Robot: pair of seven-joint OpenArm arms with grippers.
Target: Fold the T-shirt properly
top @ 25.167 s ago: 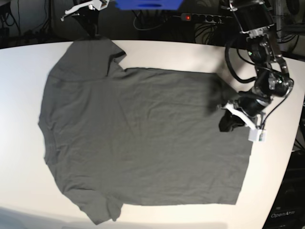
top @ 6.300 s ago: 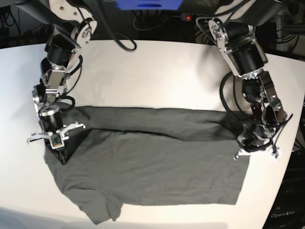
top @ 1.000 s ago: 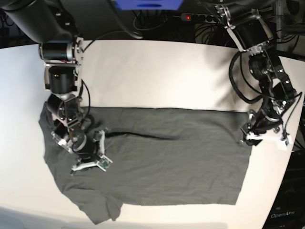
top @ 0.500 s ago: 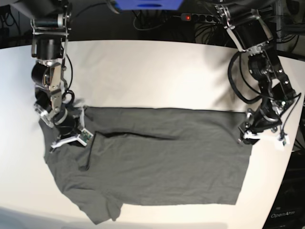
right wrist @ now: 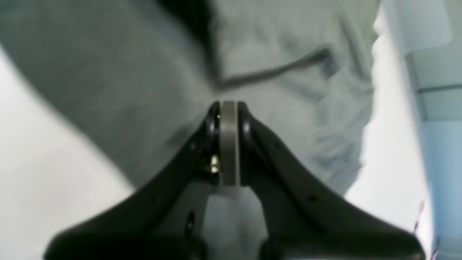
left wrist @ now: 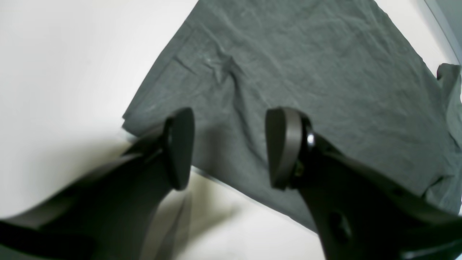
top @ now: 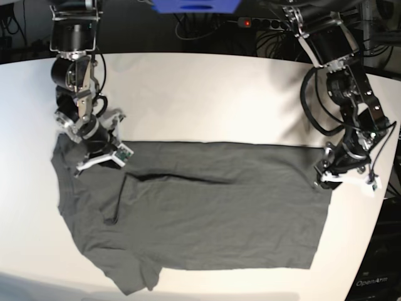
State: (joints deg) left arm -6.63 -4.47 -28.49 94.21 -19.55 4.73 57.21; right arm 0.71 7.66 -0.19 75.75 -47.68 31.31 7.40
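The dark grey T-shirt [top: 213, 207] lies on the white table [top: 219, 94], its far half folded toward me, so a straight edge runs along the top. One sleeve [top: 135, 276] sticks out at the near left. My right gripper [top: 100, 162] hovers over the shirt's far-left corner. In the right wrist view it [right wrist: 228, 108] is shut, pads pressed together with no cloth between, and the shirt [right wrist: 288, 101] lies blurred below. My left gripper [top: 327, 177] is at the shirt's right edge. Its open fingers [left wrist: 178, 148] are over the shirt's folded far edge, beside the corner.
A power strip [top: 263, 24] and cables lie behind the table's far edge, beside a blue object [top: 194, 5]. The table's curved right edge [top: 382, 207] runs close to my left arm. Bare white tabletop lies beyond the shirt's top edge.
My right arm has pulled back from over the shirt's left part toward the far-left corner, still shut. A crease now runs down the shirt's left side. The left arm is now still.
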